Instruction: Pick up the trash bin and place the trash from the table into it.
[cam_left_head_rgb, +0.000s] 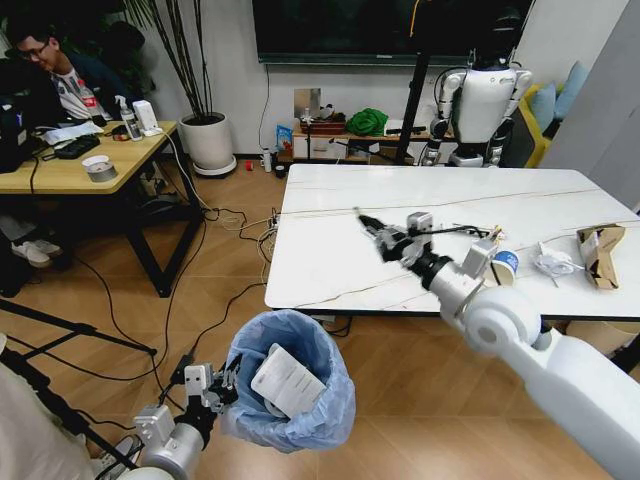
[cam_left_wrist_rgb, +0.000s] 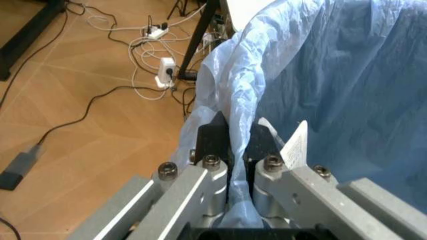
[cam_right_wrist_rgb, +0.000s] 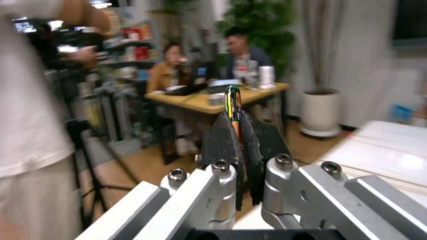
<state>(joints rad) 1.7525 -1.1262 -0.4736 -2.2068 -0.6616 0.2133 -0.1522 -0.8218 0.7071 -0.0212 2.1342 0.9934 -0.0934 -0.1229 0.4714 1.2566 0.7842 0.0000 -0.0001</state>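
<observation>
Right gripper (cam_left_head_rgb: 372, 228) is over open table (cam_left_head_rgb: 330, 250), nothing below or ahead of it. To its right sits a cup (cam_left_head_rgb: 503, 266). The bin (cam_left_head_rgb: 290, 390) hangs well below.

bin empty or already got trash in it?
Not empty: the trash bin, held by the left end effector, has a white paper inside.

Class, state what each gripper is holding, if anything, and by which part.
The left gripper pinches the trash bin by its bag-lined rim. The right gripper, above the table, clamps a thin colourful wrapper by its lower end.
</observation>
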